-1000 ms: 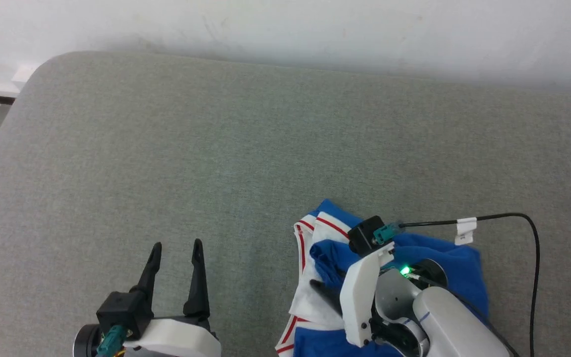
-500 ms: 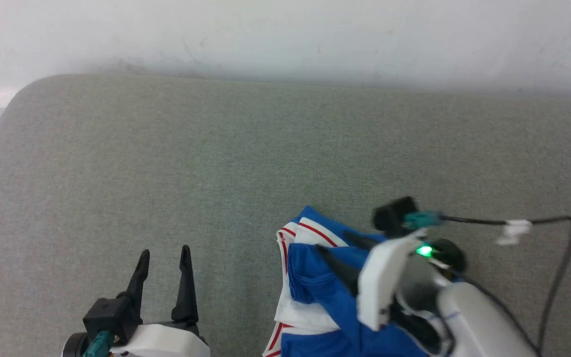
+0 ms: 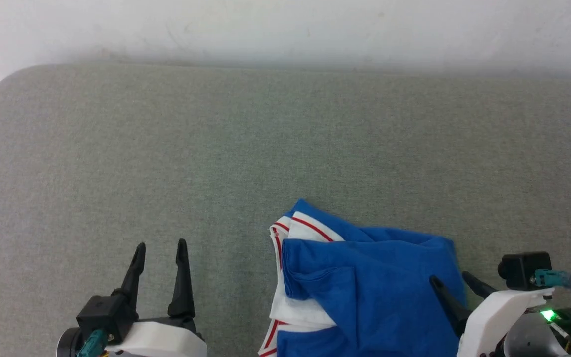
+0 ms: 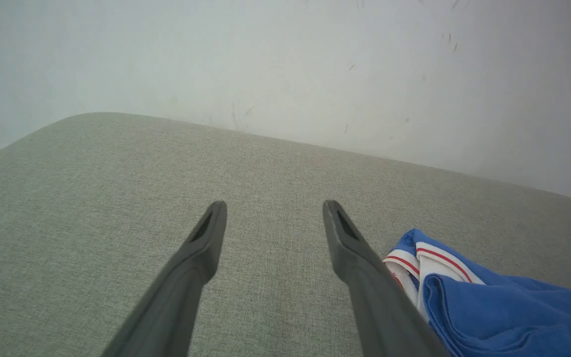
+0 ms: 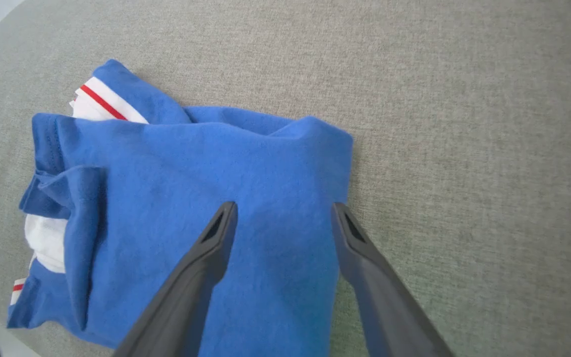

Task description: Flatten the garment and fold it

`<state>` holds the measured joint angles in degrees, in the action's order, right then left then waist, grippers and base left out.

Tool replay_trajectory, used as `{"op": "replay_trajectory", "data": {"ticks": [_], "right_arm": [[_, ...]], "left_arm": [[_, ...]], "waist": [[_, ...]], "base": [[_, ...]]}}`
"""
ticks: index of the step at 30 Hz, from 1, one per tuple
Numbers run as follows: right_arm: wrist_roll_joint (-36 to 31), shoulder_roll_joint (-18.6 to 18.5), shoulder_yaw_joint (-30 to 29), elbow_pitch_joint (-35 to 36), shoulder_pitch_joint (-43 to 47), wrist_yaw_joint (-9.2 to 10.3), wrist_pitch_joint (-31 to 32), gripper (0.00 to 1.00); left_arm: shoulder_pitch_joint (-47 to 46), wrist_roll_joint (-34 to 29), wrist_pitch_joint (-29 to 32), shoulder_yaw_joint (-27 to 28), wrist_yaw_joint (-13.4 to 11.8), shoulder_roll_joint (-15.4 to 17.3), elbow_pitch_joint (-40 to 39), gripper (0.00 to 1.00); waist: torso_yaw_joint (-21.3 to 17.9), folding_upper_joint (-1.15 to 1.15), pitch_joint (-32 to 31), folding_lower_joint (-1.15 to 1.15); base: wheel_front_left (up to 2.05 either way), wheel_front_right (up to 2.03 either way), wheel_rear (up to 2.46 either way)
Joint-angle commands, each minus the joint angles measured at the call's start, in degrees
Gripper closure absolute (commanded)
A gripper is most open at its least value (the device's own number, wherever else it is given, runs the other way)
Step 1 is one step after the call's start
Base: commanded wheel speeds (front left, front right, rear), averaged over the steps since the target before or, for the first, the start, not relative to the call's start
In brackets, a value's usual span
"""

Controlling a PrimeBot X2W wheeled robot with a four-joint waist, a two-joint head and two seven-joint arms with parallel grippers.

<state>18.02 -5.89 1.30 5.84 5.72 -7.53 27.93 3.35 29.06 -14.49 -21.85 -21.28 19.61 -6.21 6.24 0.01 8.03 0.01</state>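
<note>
Both released, gripping nothing: left gripper [image 3: 161, 244] with garment [image 3: 365, 277] beyond its right finger; right gripper [image 3: 449, 276] with garment's edge between fingers.

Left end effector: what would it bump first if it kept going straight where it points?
The left end effector would likely meet bare grey cushion, then the white wall; depth is unclear. The shirt lies to its right.

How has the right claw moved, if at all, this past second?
Yes: the right gripper drew back rightward across the garment, from its striped trim to its right edge.
</note>
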Motion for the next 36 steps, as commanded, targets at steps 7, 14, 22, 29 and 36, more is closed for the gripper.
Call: {"op": "replay_trajectory", "data": {"ticks": [7, 14, 22, 29, 36], "right_arm": [[-3.1, 1.4, -3.7, -3.1, -2.0, 0.04, 1.3, 0.00], [-3.4, 2.1, -5.4, -8.9, -4.2, 0.04, 3.3, 0.49], [-0.8, 2.8, -4.3, -10.7, -6.2, 0.04, 4.2, 1.00], [-0.7, 2.3, -2.3, -10.5, -7.7, 0.04, 3.9, 1.00], [-1.0, -4.5, -0.2, -9.9, -11.1, 0.04, 5.7, 1.00]], "left_arm": [[-1.5, -0.8, -0.3, -0.1, -0.2, -0.4, -0.2, 0.00], [-2.5, -1.1, -0.3, -0.4, -0.2, -0.5, -0.4, 0.00], [-3.7, -1.7, 0.0, -0.6, -0.4, -0.2, -1.0, 0.00], [-3.1, -1.8, 1.0, -0.5, -0.8, 1.0, -1.6, 0.00], [-2.5, -1.9, 2.6, -0.5, -1.0, 2.6, -3.0, 0.00]], "waist": [[3.4, -0.01, 3.1, -0.01], [5.2, -0.01, 4.3, -0.01], [3.8, -0.01, 3.7, -0.01], [-0.3, -0.01, 0.4, -0.01], [-5.3, -0.01, -2.0, -0.01]], "base": [[0.00, 0.00, 0.00], [0.00, 0.00, 0.00], [0.00, 0.00, 0.00], [0.00, 0.00, 0.00], [0.00, 0.00, 0.00]]}}
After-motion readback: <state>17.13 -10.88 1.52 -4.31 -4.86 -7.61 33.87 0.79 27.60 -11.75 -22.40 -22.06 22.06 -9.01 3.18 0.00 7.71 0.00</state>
